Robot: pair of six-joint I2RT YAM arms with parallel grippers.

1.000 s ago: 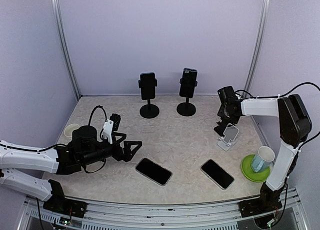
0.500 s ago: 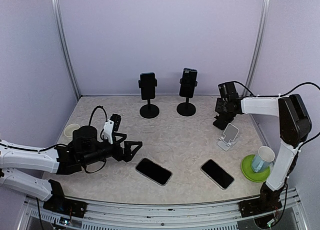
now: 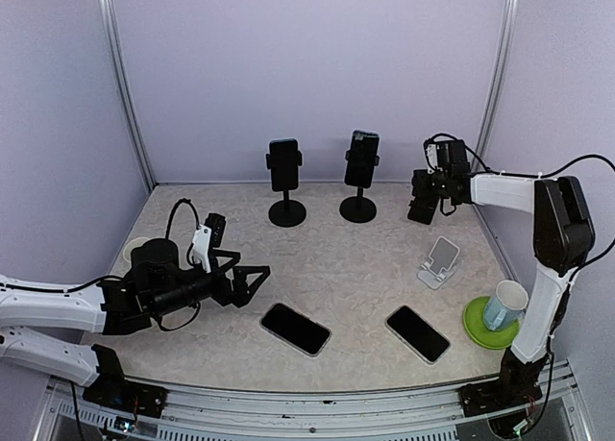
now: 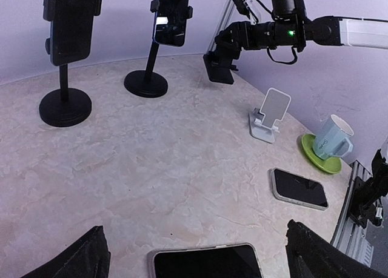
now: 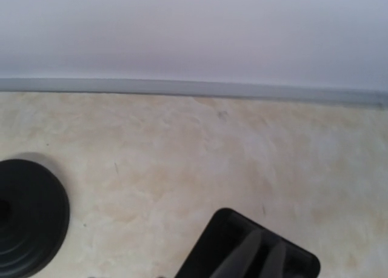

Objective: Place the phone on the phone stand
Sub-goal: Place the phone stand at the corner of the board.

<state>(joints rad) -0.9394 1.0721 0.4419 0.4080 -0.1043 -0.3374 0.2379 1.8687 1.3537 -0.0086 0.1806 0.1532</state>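
Note:
A white phone stand [image 3: 440,261] sits empty on the right of the table, also seen in the left wrist view [image 4: 270,113]. My right gripper [image 3: 424,181] hovers behind it near the back wall, shut on a dark phone [image 4: 219,66] whose rounded corner shows in the right wrist view [image 5: 242,254]. Two more phones lie flat: one [image 3: 295,328] just in front of my left gripper [image 3: 252,285], one [image 3: 417,332] to the right. The left gripper [image 4: 197,251] is wide open and holds nothing, with the near phone [image 4: 206,263] on the table below and in front of its fingertips.
Two black pole stands [image 3: 284,167] [image 3: 361,159] with phones clamped in them stand at the back. A mug [image 3: 504,305] on a green saucer [image 3: 478,324] sits front right. A small pale dish [image 3: 137,249] lies at the left edge.
My right gripper has lifted away from the white stand and moved toward the back wall, carrying the dark phone. The left arm has risen slightly.

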